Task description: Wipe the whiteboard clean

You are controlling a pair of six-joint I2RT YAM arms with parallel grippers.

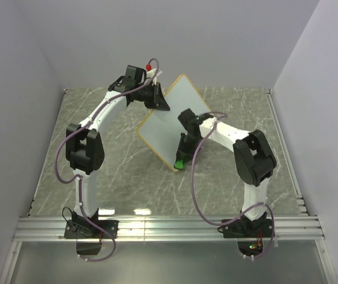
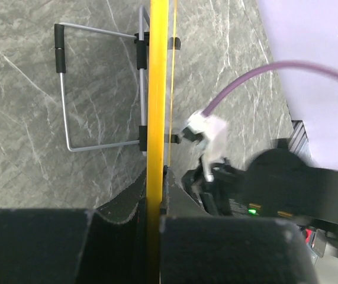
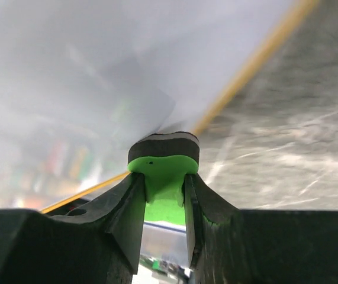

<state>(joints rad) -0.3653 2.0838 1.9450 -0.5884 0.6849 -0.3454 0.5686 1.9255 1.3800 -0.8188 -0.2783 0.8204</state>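
Observation:
The whiteboard (image 1: 174, 118) stands tilted on the table, its white face blank where it shows, with a thin orange-yellow rim (image 2: 157, 89). My left gripper (image 1: 157, 99) is shut on the board's upper left edge; the left wrist view shows both jaws clamped on the rim, with the left gripper (image 2: 155, 195) at the bottom. My right gripper (image 1: 183, 155) is shut on a green eraser (image 3: 164, 168). The eraser's dark felt pad (image 3: 163, 145) presses against the whiteboard (image 3: 68, 77) near its lower corner, close to the rim (image 3: 245, 65).
A wire stand (image 2: 68, 89) with black sleeves stands behind the board. The grey marbled tabletop (image 1: 115, 177) is walled in white on three sides. An aluminium rail (image 1: 169, 228) runs along the near edge.

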